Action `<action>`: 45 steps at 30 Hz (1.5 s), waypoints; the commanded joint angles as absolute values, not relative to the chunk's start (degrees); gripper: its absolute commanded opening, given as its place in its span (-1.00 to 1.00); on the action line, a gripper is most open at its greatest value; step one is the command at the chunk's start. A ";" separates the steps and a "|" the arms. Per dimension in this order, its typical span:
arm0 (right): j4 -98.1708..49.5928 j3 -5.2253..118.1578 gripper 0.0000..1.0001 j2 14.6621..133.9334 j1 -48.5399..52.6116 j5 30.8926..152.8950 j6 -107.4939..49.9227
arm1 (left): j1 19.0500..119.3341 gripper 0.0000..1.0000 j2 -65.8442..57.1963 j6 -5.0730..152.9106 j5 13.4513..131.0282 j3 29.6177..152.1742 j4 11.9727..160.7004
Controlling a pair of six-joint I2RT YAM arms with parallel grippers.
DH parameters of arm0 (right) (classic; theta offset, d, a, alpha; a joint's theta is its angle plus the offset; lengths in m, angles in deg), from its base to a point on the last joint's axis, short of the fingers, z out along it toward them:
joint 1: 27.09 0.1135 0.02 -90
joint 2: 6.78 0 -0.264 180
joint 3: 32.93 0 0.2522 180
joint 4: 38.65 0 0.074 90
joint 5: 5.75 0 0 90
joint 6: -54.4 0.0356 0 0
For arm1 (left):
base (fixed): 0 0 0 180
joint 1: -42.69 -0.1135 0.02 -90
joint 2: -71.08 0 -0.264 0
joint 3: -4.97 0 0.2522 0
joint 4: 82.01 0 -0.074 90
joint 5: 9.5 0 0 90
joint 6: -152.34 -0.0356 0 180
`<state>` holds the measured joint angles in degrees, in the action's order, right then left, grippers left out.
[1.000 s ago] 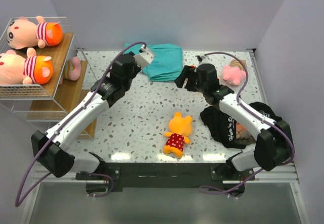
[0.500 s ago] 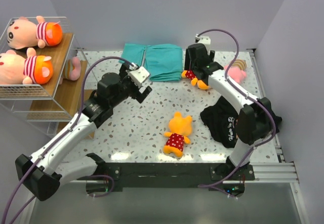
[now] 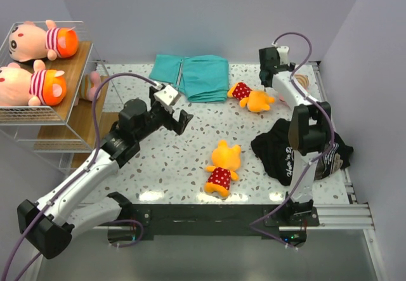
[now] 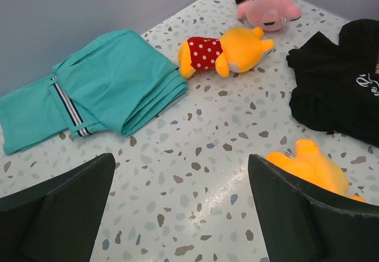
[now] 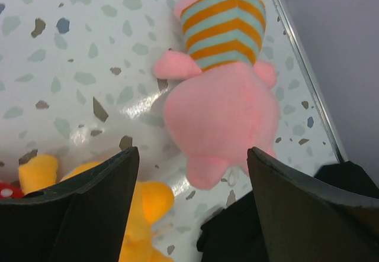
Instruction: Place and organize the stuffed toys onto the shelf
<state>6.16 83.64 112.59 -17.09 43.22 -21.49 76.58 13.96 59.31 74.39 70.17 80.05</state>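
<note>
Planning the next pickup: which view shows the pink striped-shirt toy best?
Right wrist: the pink toy lies large and close, its striped shirt clear. Left wrist shows it small at the top edge. Top external shows its striped shirt beside the right arm, which hides most of the rest.

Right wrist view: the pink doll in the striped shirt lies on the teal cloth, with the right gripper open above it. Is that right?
Not on the cloth. The right wrist view shows the pink doll lying on the bare speckled table, with the right gripper open above it. The teal cloth lies apart from it, as the top view shows.
</note>
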 commanded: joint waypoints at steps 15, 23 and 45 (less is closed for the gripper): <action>14.75 101.49 0.61 126.80 -29.37 54.62 -13.89 | 76.79 0.95 17.29 61.28 71.80 67.77 83.35; 12.84 101.08 0.18 129.45 -30.69 53.94 -15.12 | 76.79 0.80 16.06 64.80 72.94 70.40 81.95; -21.61 60.60 -1.00 85.26 -13.12 80.70 -27.17 | 76.62 0.42 9.82 72.52 69.43 87.45 71.22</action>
<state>-9.84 71.96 93.38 -16.09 66.47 -25.73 76.58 9.19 68.67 70.87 81.80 71.11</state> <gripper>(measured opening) 0.081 0.724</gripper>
